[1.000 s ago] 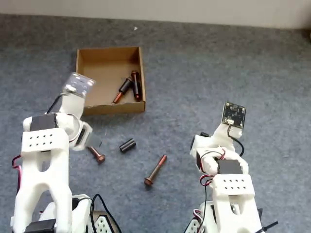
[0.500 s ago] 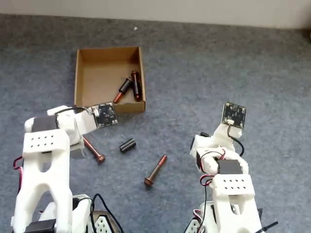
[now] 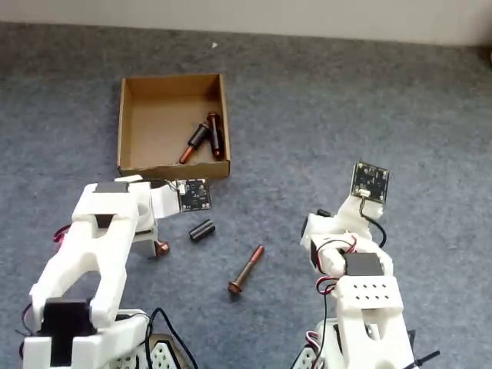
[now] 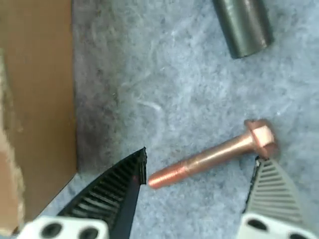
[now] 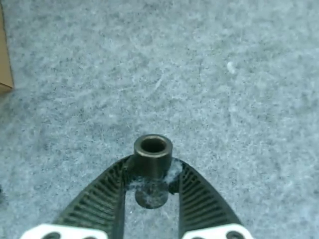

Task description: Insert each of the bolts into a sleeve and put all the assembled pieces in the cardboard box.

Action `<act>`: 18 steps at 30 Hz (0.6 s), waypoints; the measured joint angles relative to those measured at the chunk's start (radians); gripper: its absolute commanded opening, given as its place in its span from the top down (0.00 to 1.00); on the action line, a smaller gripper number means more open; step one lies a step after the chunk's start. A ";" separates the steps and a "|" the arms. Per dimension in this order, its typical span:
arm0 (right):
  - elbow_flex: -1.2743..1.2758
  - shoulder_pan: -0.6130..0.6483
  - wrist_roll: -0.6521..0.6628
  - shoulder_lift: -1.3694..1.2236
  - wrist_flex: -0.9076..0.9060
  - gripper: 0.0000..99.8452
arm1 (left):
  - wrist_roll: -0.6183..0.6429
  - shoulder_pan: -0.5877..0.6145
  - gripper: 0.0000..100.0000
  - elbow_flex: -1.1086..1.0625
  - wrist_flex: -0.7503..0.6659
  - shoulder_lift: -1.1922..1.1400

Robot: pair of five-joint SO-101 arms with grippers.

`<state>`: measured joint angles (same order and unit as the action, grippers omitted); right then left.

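A copper-coloured, hex-headed bolt (image 4: 215, 158) is straddled by the spread left gripper (image 4: 200, 160), while a dark hollow sleeve (image 5: 152, 155) is clamped in the right gripper (image 5: 152, 173).

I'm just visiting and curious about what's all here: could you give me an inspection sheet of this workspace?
Surface: grey carpet.
Job's things: cardboard box holding two sleeved bolts; loose sleeve; loose bolt.
Clutter: nothing seen.
Grippers: left jaws open astride a second bolt; right jaws shut on a second sleeve.
Cables: red wires on the right arm.
Surroundings: pale strip beyond the carpet.
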<state>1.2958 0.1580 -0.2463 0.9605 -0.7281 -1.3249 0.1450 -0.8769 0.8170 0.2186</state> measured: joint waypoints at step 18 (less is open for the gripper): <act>0.000 0.000 0.000 0.000 0.000 1.00 | -0.002 -0.094 0.92 0.011 -0.023 -0.081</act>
<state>1.2958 0.1580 -0.2463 0.9605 -0.7281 -1.3265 0.0514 -0.8661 0.7940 0.1373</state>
